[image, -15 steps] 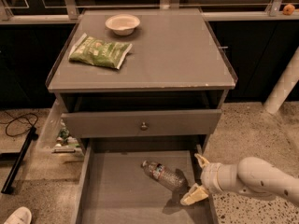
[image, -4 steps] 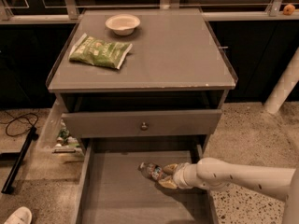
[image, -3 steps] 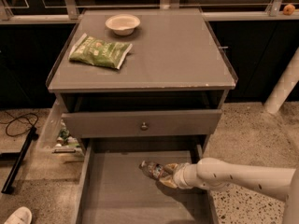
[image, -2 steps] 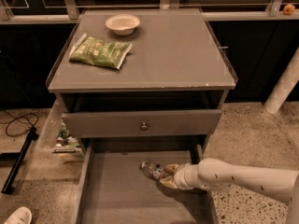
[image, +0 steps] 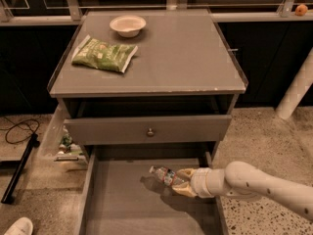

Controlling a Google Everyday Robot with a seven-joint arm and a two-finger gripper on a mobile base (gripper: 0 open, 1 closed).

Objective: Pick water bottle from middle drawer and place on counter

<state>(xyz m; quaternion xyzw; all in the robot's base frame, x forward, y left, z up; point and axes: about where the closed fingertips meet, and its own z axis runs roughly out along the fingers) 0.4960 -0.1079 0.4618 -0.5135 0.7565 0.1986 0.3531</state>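
in middle drawer (image: 124, 204), gripper (image: 182, 181) clasping water bottle (image: 164, 175), now lifted slightly

The clear, white-capped water bottle (image: 164, 175) lies nearly flat above the floor of the open middle drawer (image: 127, 209). The gripper (image: 185, 182) clasps its base near the drawer's right wall. The grey counter (image: 171, 58) tops the drawer's cabinet.

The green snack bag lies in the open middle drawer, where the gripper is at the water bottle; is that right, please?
Not quite: the camera view shows the green snack bag on the counter; the gripper is at the water bottle in the middle drawer.
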